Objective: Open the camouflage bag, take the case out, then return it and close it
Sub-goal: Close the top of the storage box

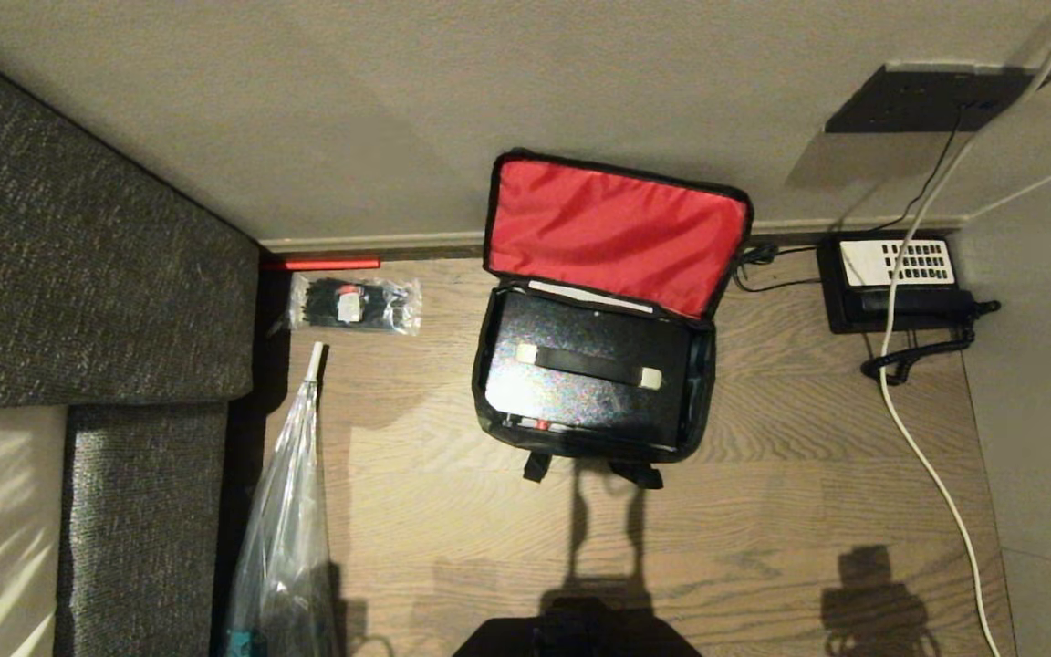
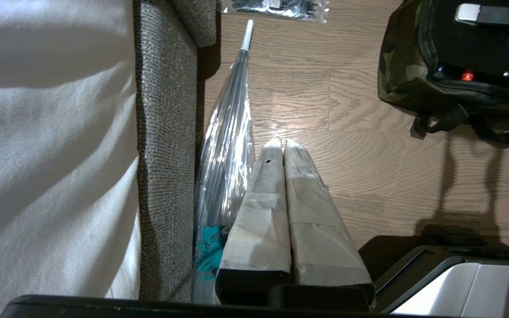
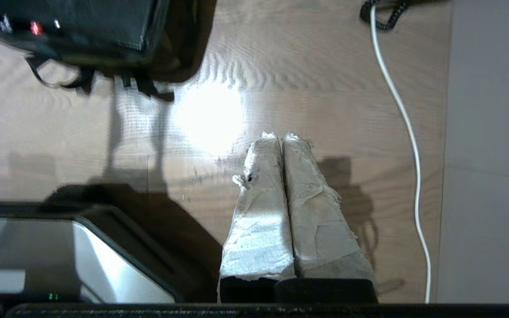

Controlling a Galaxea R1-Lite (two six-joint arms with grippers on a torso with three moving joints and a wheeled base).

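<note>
Surface: wooden floor (image 1: 763,511), set against a beige wall, with a grey upholstered sofa edge (image 1: 78,274) along its left.
Camouflage bag (image 1: 489,365): sits at the middle of the floor near the wall, unzipped; lid (image 1: 612,233) thrown back and propped against the wall, red lining facing out. 2 black straps hang off its near edge.
Case (image 1: 580,401): lies flat inside the open bag, filling nearly the whole compartment (speckled black top, a black handle strap with 2 pale ends across it, a small red latch at the near edge).
Left gripper (image 2: 279,143): over bare floor near the sofa side, well apart from the bag; its 2 taped fingers pressed together, holding nothing.
Right gripper (image 3: 280,137): over bare floor on the near right of the bag, well apart from it; fingers likewise pressed together and empty.
Clear packet of black ties (image 1: 354,304): left of the bag, near the wall.
Plastic-sleeved umbrella (image 1: 293,493): lies along the sofa edge.
Desk telephone (image 1: 895,283): right of the bag, by the wall; a white cable (image 1: 922,456) runs past it down the floor.
</note>
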